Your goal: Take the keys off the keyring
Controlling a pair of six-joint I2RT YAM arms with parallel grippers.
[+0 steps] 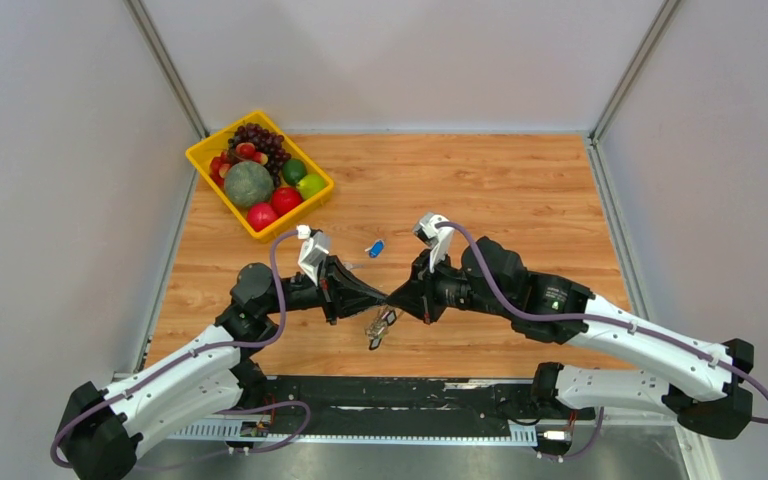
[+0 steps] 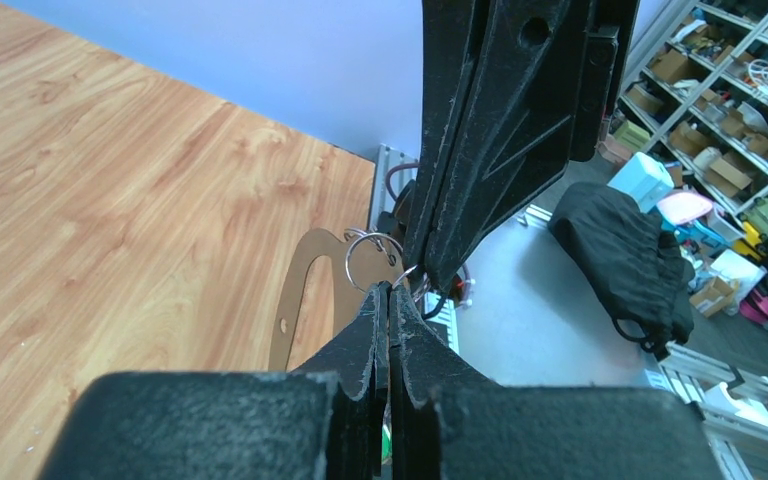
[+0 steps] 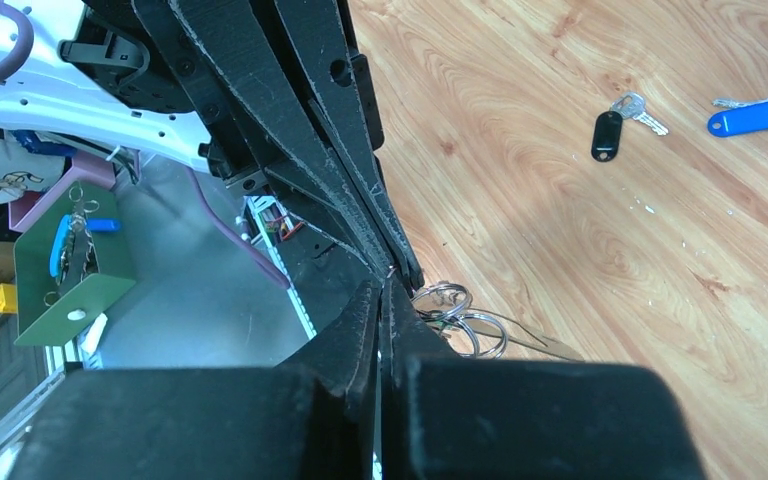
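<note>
Left tool and right tool both pinch the keyring mid-frame, keys dangling below. We see a blue-tagged key above, fruit basket upper left.

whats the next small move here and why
Probably open the left tool to let go, leaving the right tool holding the keyring: both are shut tip to tip there, and the keys hang below.

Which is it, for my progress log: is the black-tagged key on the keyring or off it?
Off: the black-tagged key lies loose on the wooden table, well apart from the keyring.
</note>
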